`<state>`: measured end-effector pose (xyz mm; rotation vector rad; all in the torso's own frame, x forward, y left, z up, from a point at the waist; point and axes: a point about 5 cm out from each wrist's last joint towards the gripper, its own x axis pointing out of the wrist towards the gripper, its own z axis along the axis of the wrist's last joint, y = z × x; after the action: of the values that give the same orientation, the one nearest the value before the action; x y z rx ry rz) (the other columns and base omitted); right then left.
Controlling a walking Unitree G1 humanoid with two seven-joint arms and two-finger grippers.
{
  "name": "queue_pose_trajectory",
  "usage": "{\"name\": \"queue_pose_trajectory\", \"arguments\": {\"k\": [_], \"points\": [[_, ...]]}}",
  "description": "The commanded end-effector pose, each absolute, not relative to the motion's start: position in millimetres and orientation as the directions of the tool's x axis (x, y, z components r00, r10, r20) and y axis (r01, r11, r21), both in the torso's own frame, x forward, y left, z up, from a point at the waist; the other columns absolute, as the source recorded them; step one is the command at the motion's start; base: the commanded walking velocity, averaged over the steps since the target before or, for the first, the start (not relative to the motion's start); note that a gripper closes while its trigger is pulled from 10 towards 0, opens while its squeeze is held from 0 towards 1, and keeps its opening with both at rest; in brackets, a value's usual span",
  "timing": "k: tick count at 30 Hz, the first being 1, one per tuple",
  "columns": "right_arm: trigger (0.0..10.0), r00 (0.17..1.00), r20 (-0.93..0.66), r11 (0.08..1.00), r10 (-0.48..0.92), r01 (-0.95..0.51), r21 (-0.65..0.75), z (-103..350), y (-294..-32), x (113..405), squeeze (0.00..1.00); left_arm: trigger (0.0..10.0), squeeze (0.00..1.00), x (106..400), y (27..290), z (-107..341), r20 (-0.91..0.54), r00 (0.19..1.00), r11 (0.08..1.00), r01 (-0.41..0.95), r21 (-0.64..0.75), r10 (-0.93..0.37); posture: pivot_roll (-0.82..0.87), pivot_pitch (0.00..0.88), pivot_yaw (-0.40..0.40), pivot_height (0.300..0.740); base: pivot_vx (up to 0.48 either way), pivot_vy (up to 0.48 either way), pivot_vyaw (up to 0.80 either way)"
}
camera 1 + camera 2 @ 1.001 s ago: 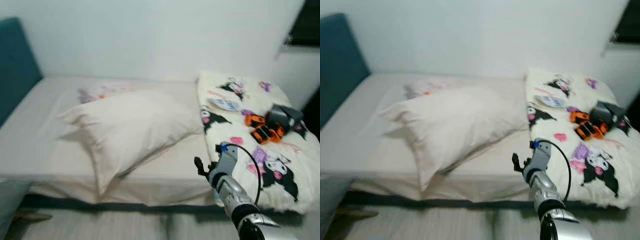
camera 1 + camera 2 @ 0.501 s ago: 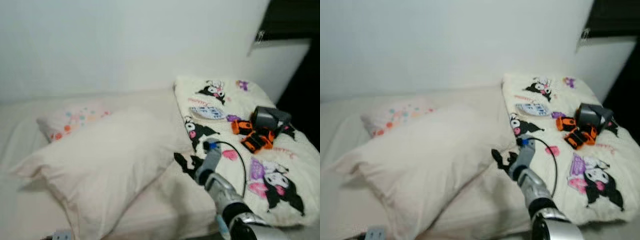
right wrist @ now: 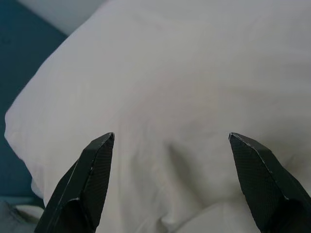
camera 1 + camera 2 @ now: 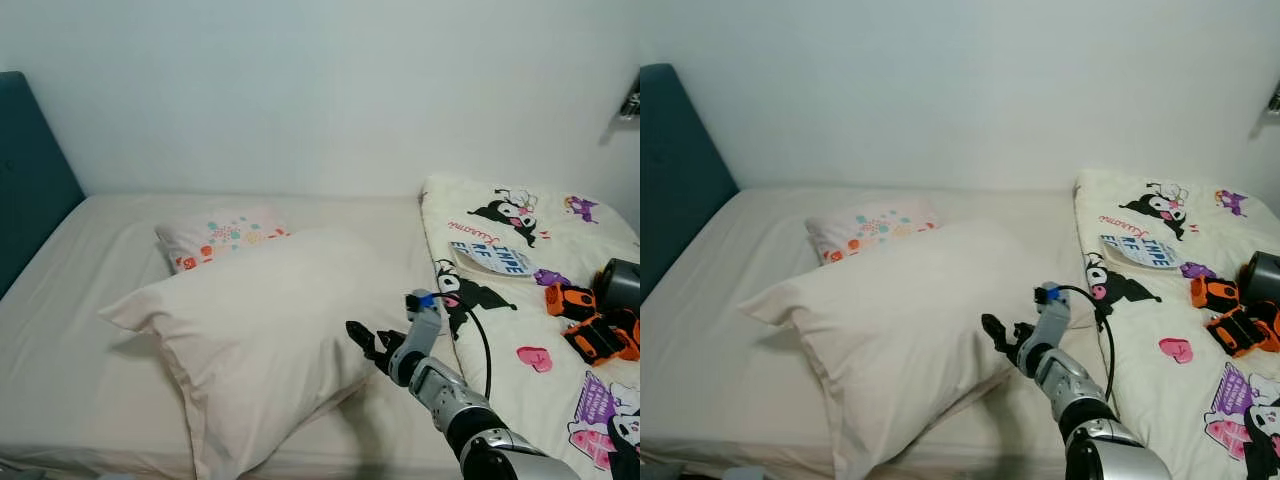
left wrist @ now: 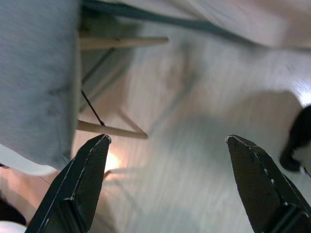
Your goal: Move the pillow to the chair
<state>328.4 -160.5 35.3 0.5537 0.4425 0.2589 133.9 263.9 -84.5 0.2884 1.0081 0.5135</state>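
Note:
A large cream pillow (image 4: pixel 260 320) lies across the middle of the bed, and it also shows close up in the right wrist view as the cream pillow (image 3: pixel 170 92). My right gripper (image 4: pixel 366 341) is stretched out over the bed at the pillow's right edge, open, with nothing between its fingers (image 3: pixel 95 165). The left gripper (image 5: pixel 167 141) hangs open above the pale floor, beside a grey padded chair (image 5: pixel 34 82) with thin wooden legs.
A small dotted pillow (image 4: pixel 220 238) lies behind the big one. A cartoon-print blanket (image 4: pixel 520 250) covers the bed's right side, carrying a booklet (image 4: pixel 492 257) and orange-black gear (image 4: pixel 590 325). A teal headboard (image 4: pixel 30 170) stands at the left.
The camera has swung and moved in over the bed. My right gripper has advanced from the bed's front edge to the right edge of the big pillow.

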Motion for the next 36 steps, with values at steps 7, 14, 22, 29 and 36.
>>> {"name": "queue_pose_trajectory", "arguments": {"k": [7,14,22,29,36], "points": [[10.0,0.888,-0.366,0.798,0.277,0.000,0.603,27,-173,323,0.00,10.0,0.00,158,282,-65,-0.607,0.505,0.790,-0.379,0.482,0.613,-0.08,0.041,-0.023,0.690,0.000,0.000,0.00],[10.0,0.902,-0.359,0.735,0.241,0.072,0.674,25,-179,321,0.00,10.0,0.00,184,292,-47,-0.520,0.561,0.764,-0.439,0.474,0.645,-0.08,0.048,-0.018,0.665,0.000,0.000,0.00],[10.0,0.916,-0.321,0.644,0.241,0.097,0.759,26,-178,320,0.00,10.0,0.00,198,292,-38,-0.483,0.588,0.760,-0.472,0.446,0.649,-0.07,0.049,-0.013,0.640,0.000,0.000,0.00],[10.0,0.922,-0.296,0.616,0.249,0.085,0.783,30,-174,324,0.00,10.0,0.00,208,294,-30,-0.448,0.607,0.754,-0.516,0.406,0.656,-0.07,0.053,-0.007,0.610,0.000,0.000,0.00],[10.0,0.934,-0.165,0.537,0.318,-0.034,0.843,50,-159,338,0.00,10.0,0.00,213,291,-28,-0.443,0.622,0.763,-0.515,0.389,0.646,-0.07,0.058,0.001,0.575,0.000,0.000,0.00]]}}
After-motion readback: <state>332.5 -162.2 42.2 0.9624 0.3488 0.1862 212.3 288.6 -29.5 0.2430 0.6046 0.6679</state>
